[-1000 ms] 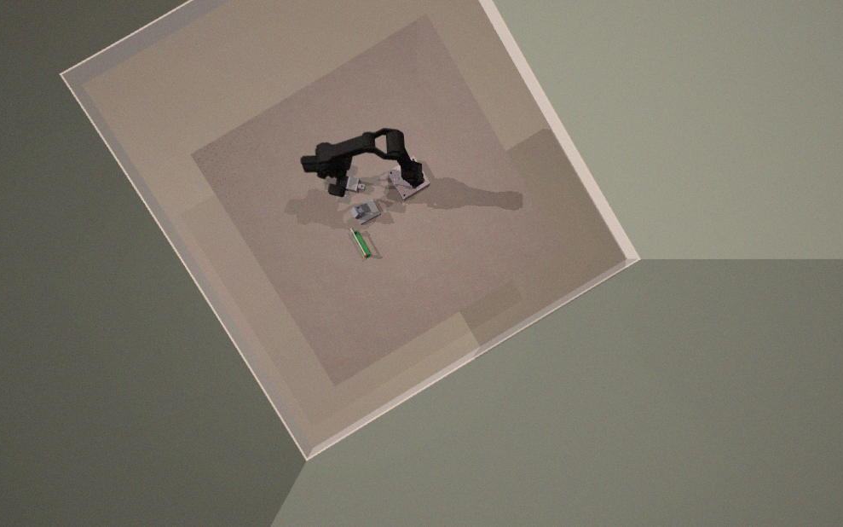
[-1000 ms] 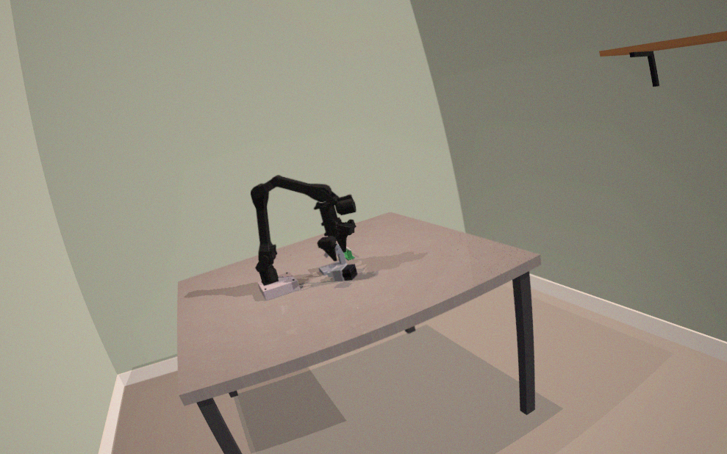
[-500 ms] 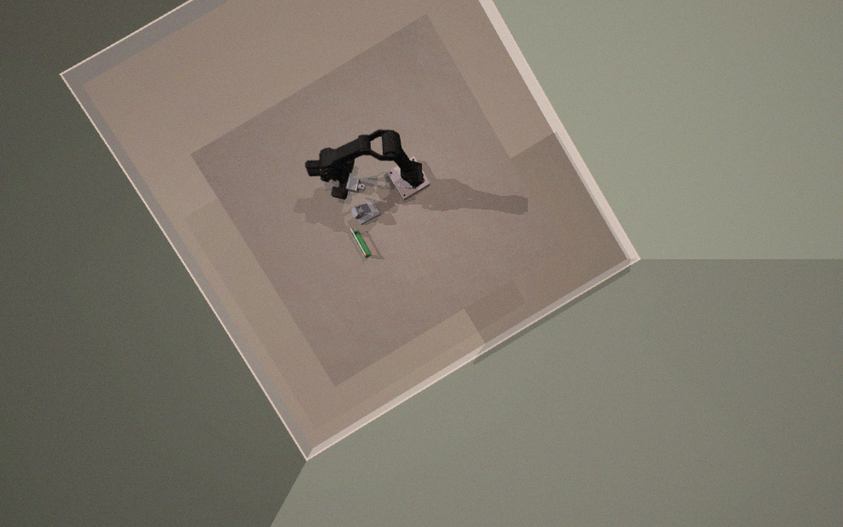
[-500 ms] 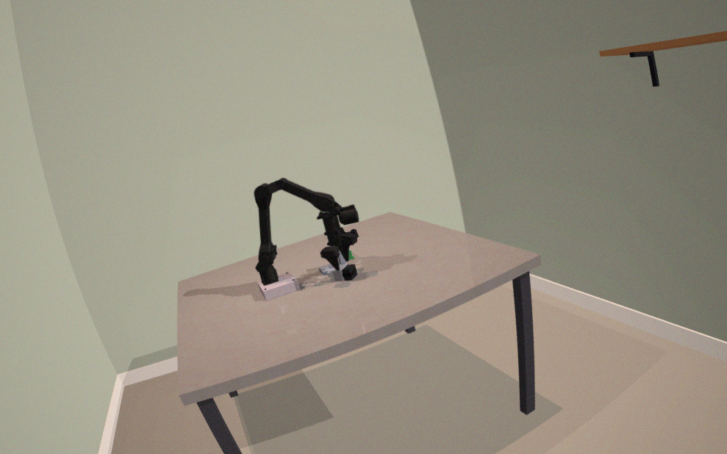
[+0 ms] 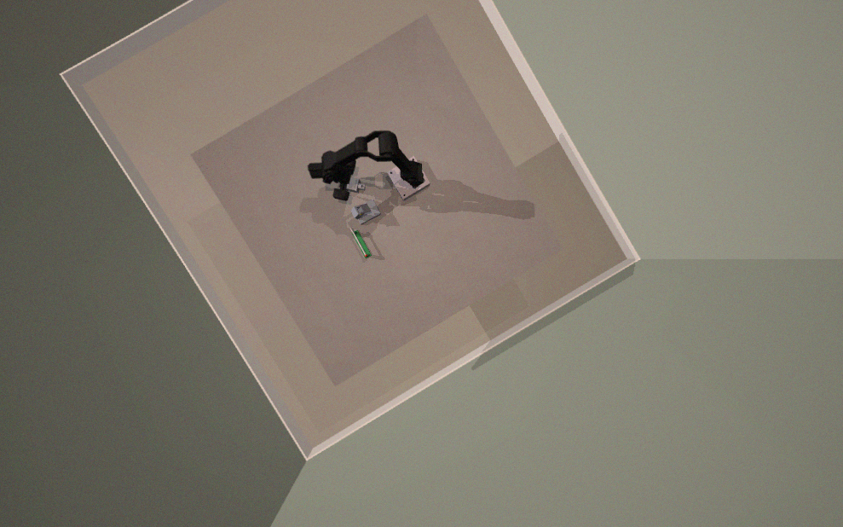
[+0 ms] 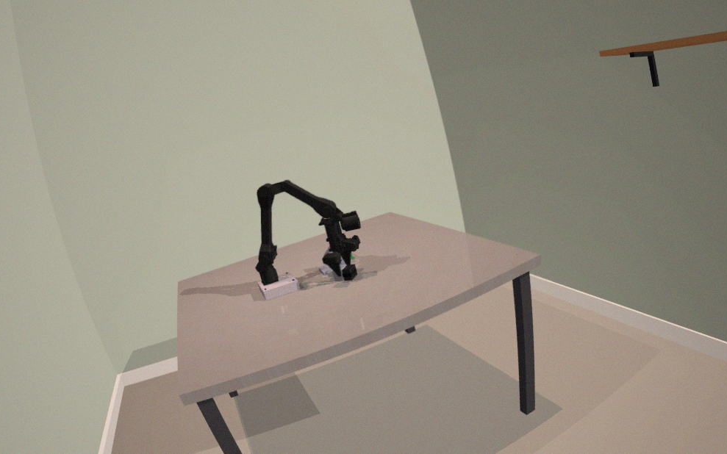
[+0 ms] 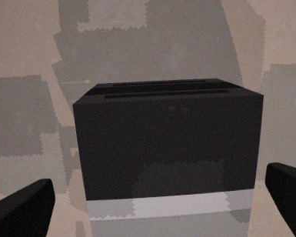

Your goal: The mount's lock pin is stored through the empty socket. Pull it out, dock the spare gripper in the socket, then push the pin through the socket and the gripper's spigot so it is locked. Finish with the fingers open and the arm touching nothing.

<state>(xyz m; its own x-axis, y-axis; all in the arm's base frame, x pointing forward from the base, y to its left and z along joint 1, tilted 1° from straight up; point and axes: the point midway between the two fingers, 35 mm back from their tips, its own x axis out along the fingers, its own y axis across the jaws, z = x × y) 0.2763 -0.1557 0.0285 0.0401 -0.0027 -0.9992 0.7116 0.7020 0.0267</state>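
Gripper (image 5: 346,181) (image 6: 343,270) (image 7: 160,173): fingers spread about spare gripper (image 5: 355,186) (image 6: 349,272) (image 7: 167,146), beside mount (image 5: 366,211) (image 6: 325,269) | risk: spare gripper skews | likely cause: off-centre closing

Pale green walls (image 5: 739,130) (image 6: 242,101) are surrounding the room, one side falling into a darker grey-green shade, while a white baseboard (image 5: 405,400) (image 6: 654,325) is running along the foot of the walls around a beige floor (image 5: 267,366) (image 6: 609,405). A table (image 5: 424,262) (image 6: 411,270) with a flat pinkish-brown top is standing on dark legs (image 6: 524,344), its surface catching small pale glints, and broad, hard-edged shadows are spreading over the floor beneath and beside it. High on the darker wall, an orange-brown shelf (image 6: 693,41) is jutting out above a black bracket (image 6: 653,70).
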